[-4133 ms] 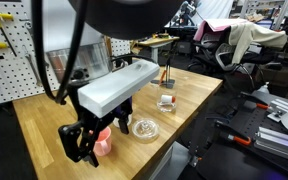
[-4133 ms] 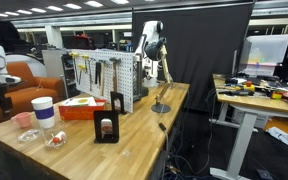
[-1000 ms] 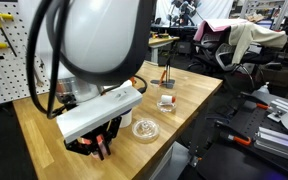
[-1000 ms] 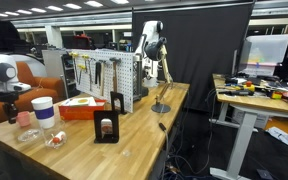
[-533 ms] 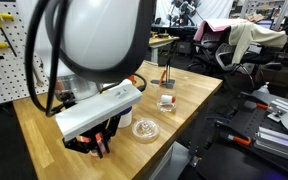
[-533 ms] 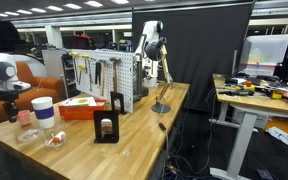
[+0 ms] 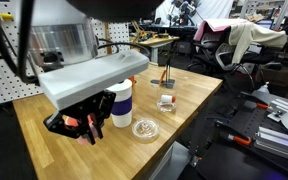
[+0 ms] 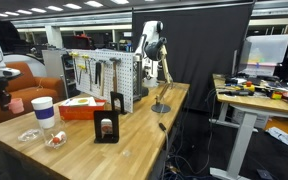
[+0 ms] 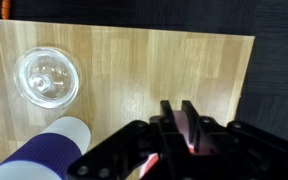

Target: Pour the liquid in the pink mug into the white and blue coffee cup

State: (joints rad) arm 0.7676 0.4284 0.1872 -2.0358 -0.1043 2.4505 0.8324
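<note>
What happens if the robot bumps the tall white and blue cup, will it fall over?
Probably, if hit high. The white and blue coffee cup stands upright, tall and narrow, so a knock near its top would likely tip it. Its round sides suggest it would then roll on the wooden table.
</note>
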